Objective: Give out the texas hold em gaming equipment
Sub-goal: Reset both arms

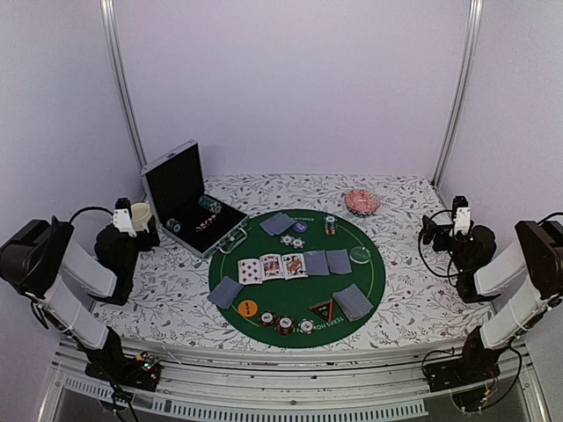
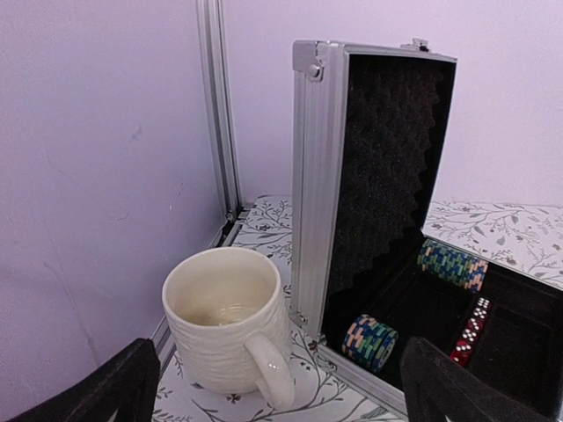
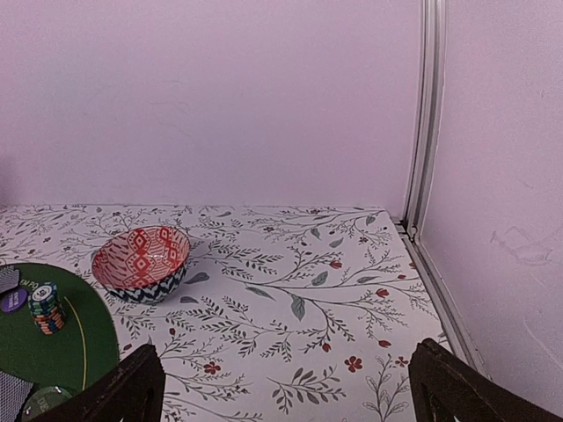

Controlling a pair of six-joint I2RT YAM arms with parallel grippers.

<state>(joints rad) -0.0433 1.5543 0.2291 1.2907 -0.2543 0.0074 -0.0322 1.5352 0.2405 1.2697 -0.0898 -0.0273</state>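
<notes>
On the round green mat [image 1: 295,283] lie three face-up cards [image 1: 273,266] and blue-grey-backed cards [image 1: 354,301], some single, some stacked. With them are a chip stack [image 1: 330,225], loose striped chips [image 1: 286,324], an orange disc [image 1: 247,309], a purple disc [image 1: 299,228], a pale disc [image 1: 359,255] and a dark triangular marker [image 1: 323,309]. My left gripper [image 2: 281,387] hangs open at the far left, facing the white mug [image 2: 224,316]. Over the right table side my right gripper [image 3: 286,387] is open and holds nothing. The chip stack [image 3: 46,308] shows at its left.
An open aluminium case [image 1: 189,198] stands at the back left, holding chip rolls [image 2: 369,341] and red dice [image 2: 471,330]. The pink patterned dish [image 3: 141,262] sits behind the mat on the right. Metal frame posts [image 1: 123,88] stand at the back corners.
</notes>
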